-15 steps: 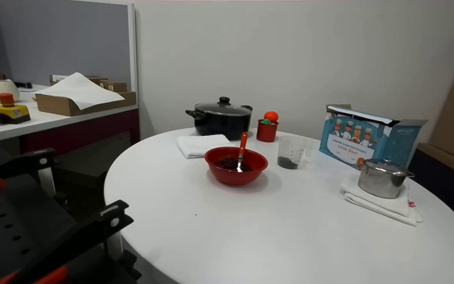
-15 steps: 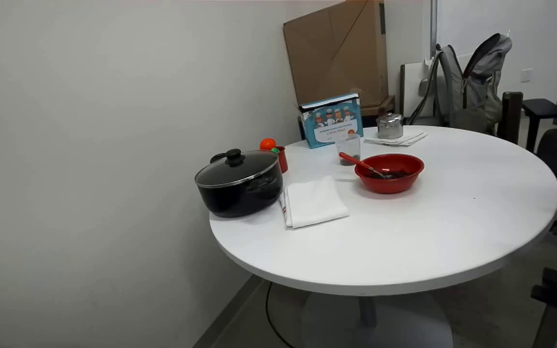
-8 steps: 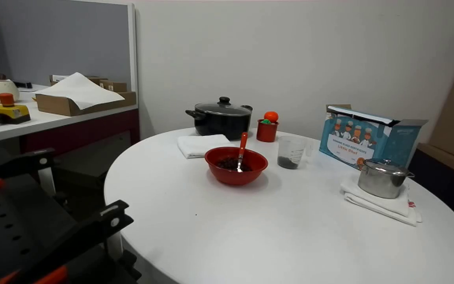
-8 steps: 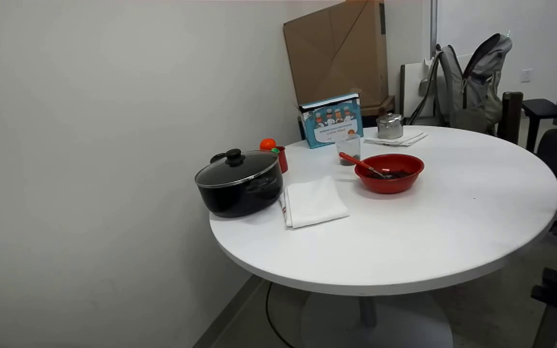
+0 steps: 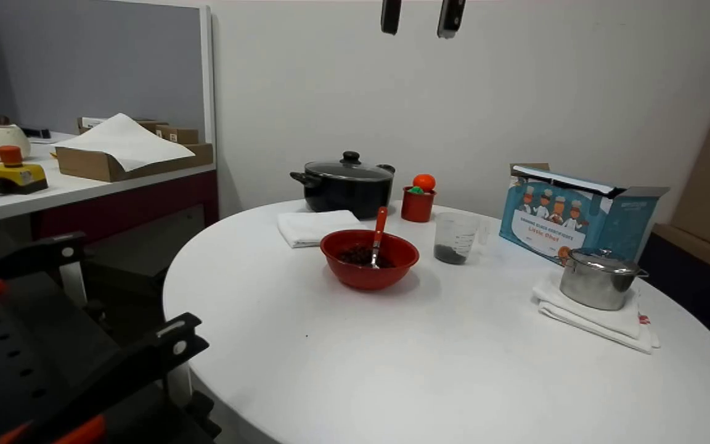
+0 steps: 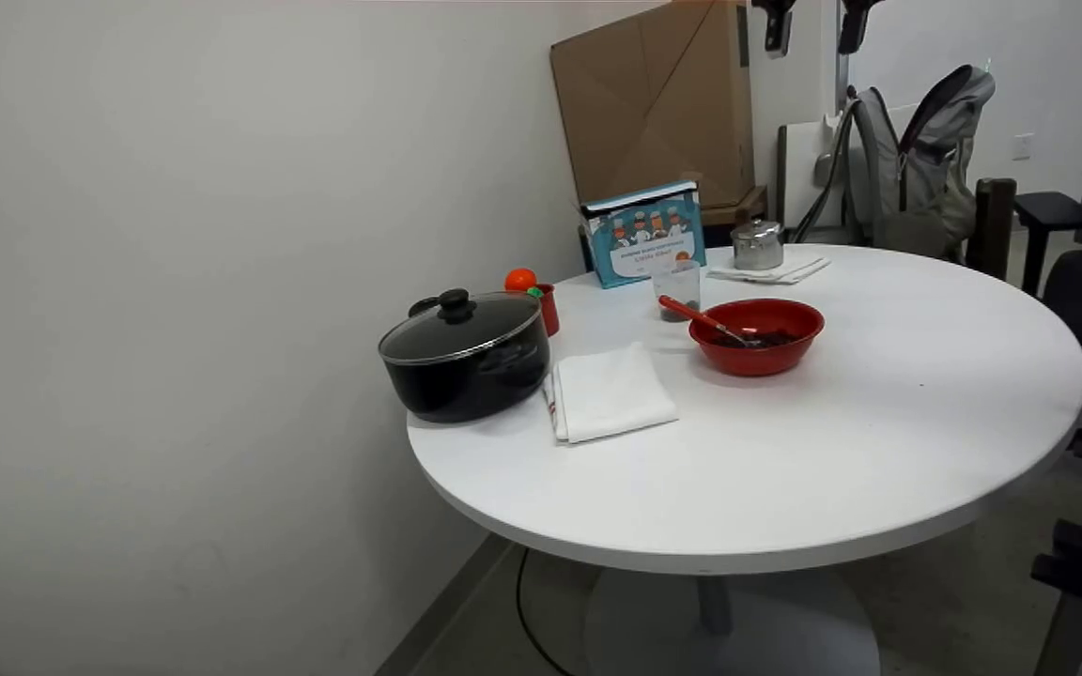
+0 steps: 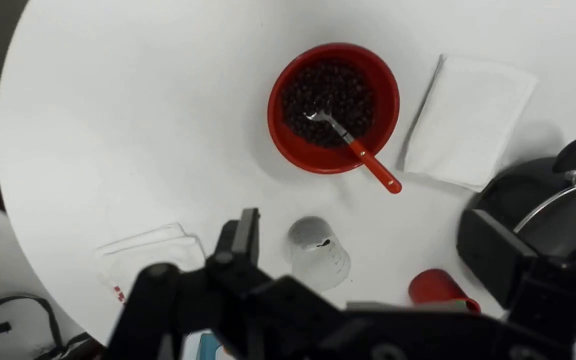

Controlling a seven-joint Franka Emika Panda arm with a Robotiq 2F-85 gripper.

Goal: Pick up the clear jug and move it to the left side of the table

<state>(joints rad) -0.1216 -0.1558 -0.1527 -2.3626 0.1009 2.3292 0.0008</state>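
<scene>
While one gripper (image 5: 418, 34) hangs high over the table (image 5: 330, 370), its two fingers (image 5: 450, 17) spread wide, one clear jug (image 5: 454, 240) stands upright on the white top, mouth up and long axis vertical.

From left to right in an exterior view: one folded white cloth (image 5: 315, 229), one black lidded pot (image 5: 349, 191) behind it, one red bowl (image 5: 364, 277) of dark pieces (image 5: 352, 256) with one red-handled utensil (image 5: 379, 231) leaning in it, and one red cup (image 5: 416, 208) topped by an orange ball (image 5: 424, 182); the jug, dark at its base, sits right of the bowl and apart from it, handle pointing right; beyond come one blue box (image 5: 549, 216) and one silver lidded pot (image 5: 598, 283) on a second cloth (image 5: 607, 324).
</scene>
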